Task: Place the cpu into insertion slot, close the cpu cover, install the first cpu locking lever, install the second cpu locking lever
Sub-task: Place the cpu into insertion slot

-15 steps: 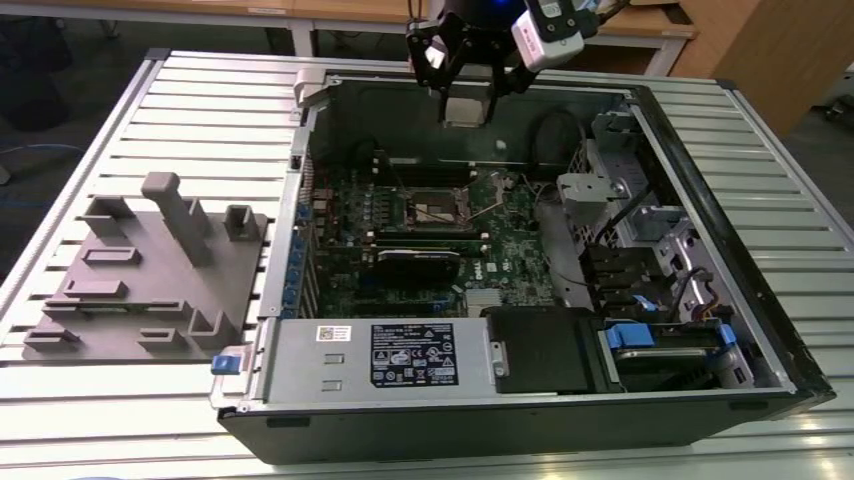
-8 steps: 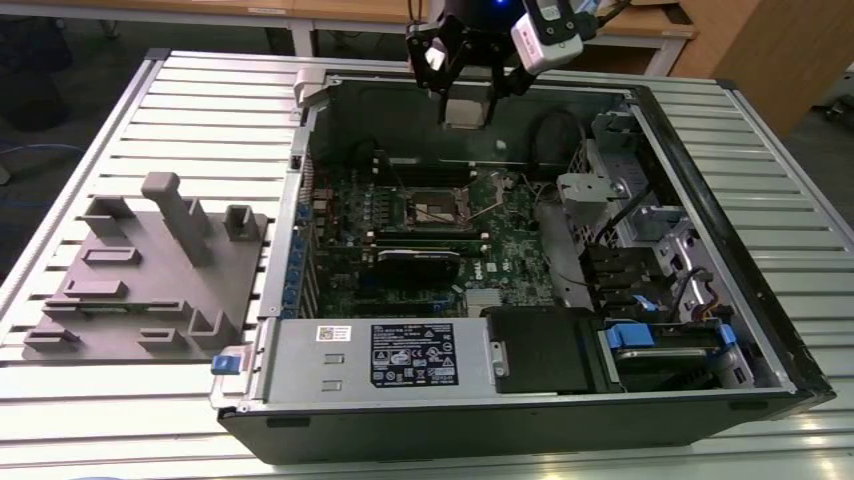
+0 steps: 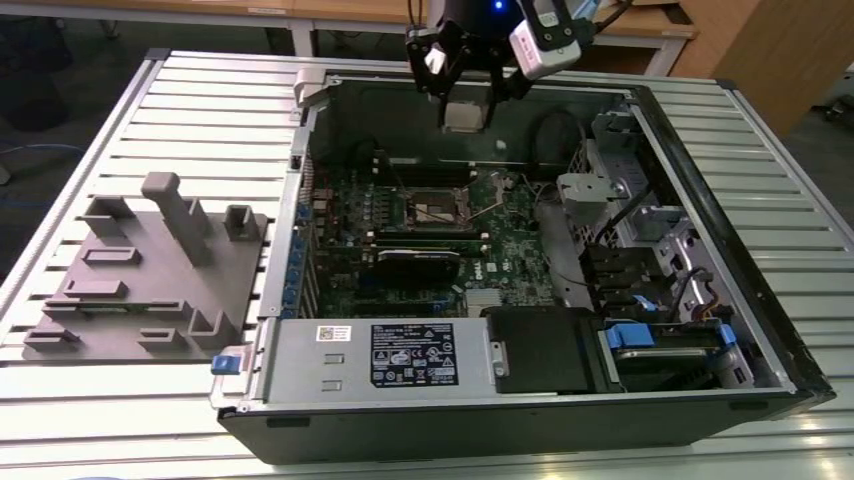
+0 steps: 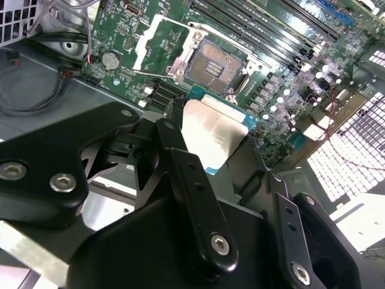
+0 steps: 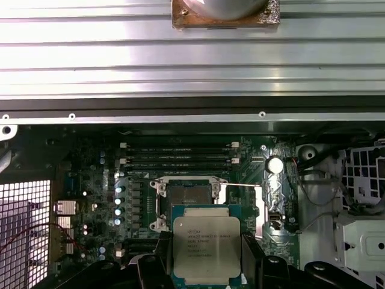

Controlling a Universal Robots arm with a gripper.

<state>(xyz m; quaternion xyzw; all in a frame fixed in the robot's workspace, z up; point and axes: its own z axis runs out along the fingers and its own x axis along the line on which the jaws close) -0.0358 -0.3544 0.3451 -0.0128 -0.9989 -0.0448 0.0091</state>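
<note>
Fingers [image 4: 174, 150] clamp the small flat square silvery-grey cpu [image 5: 206, 247], held clear above the green motherboard [image 4: 114, 30]. I find the square tan-gold insertion slot [image 5: 186, 198] uncovered nearby. Advice: square the chip's edges to the frame and keep it level.

my arm [image 3: 470, 22]: coming in from above | black two-finger gripper [image 3: 465, 100]: pointing down | fingers [image 4: 180, 180]: pinching flat silvery-grey square cpu [image 5: 206, 245] by its edges
</note>
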